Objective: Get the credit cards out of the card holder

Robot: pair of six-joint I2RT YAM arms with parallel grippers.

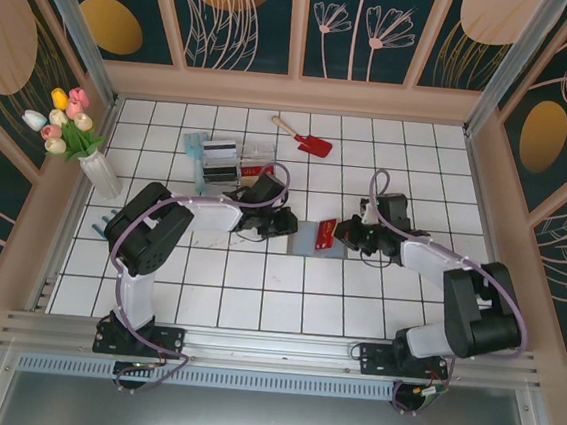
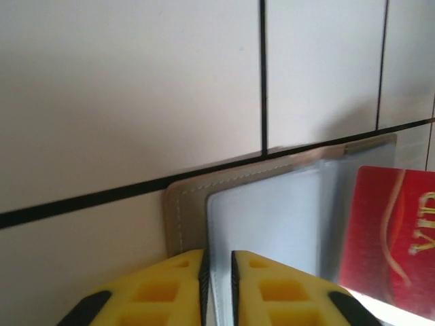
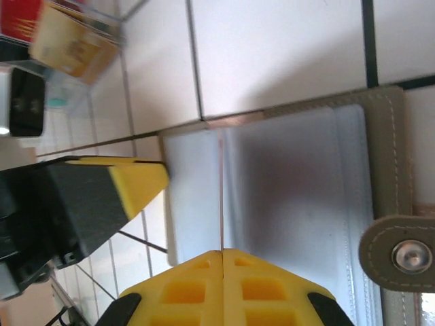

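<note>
Left jaws clamp card holder (image 2: 272, 224) edge | right jaws clamp red card (image 2: 384, 238)

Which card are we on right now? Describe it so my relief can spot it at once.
At the centre of the white tiled table lies the grey-blue card holder. The red credit card with gold lettering sits tilted at its right half; the other cards sit farther back in the clear tray.

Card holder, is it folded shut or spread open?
Spread open: the card holder lies flat, two panels side by side across the fold, its snap tab undone.
</note>
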